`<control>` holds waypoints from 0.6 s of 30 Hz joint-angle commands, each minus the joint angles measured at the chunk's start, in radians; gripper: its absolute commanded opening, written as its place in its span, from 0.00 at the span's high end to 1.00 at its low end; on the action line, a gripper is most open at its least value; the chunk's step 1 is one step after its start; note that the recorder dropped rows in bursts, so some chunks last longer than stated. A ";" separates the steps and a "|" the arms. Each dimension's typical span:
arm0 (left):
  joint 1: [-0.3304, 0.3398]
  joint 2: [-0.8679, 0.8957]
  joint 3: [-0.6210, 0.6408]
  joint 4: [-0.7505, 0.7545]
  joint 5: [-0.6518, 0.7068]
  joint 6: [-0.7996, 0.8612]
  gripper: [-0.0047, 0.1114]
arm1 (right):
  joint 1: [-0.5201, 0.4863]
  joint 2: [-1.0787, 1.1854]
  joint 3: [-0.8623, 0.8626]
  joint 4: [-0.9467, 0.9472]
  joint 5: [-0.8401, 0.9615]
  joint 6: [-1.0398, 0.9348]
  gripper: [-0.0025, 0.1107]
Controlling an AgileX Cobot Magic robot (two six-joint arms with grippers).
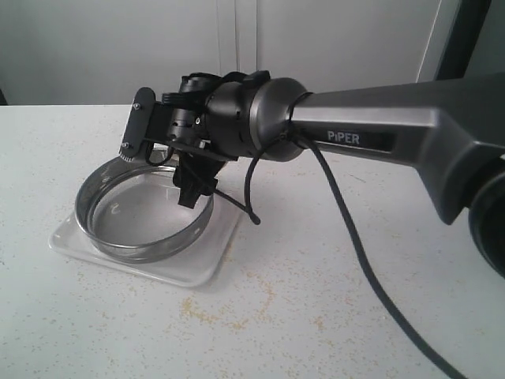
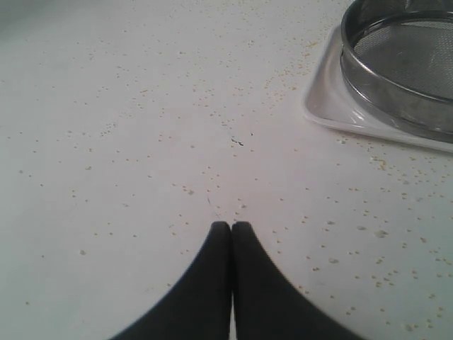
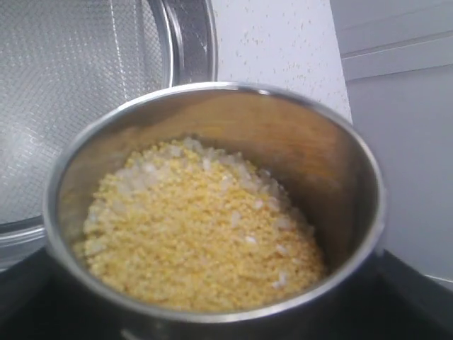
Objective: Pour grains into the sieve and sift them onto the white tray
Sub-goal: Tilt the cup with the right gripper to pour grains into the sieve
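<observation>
Since my right pincer [image 1: 162, 158] clamps the steel cup [image 3: 212, 142] of grains [image 3: 205, 241] at the sieve [image 1: 95, 225], I'd tilt gently, aiming mid-mesh — my left pincer [image 2: 231, 234] sits together.

Our right arm [image 1: 379, 126] reaches in from three o'clock toward nine, the right gripper [image 1: 189, 180] clasping the steel cup [image 3: 318, 163], jaws wide; our left gripper [image 2: 231, 225] has jaws pressed together.

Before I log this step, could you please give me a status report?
Left gripper shut, empty. Right gripper holding steel cup of grains over sieve. Sieve empty, on white tray. Nothing blocking the pour.
</observation>
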 commanded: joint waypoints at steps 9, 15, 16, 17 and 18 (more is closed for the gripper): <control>0.002 -0.004 0.005 0.002 -0.001 0.000 0.96 | 0.009 0.003 -0.011 -0.149 -0.011 -0.006 0.98; 0.002 -0.004 0.005 0.002 -0.001 0.000 0.96 | 0.015 0.003 -0.011 -0.178 -0.016 -0.006 0.98; 0.002 -0.004 0.005 0.002 -0.001 0.000 0.96 | 0.018 0.003 -0.011 -0.192 -0.019 -0.006 0.98; 0.002 -0.004 0.005 0.002 -0.001 0.000 0.96 | 0.019 0.003 -0.011 -0.210 -0.019 -0.006 0.98; 0.002 -0.004 0.005 0.002 -0.001 0.000 0.96 | 0.021 0.003 -0.011 -0.223 -0.019 -0.006 0.98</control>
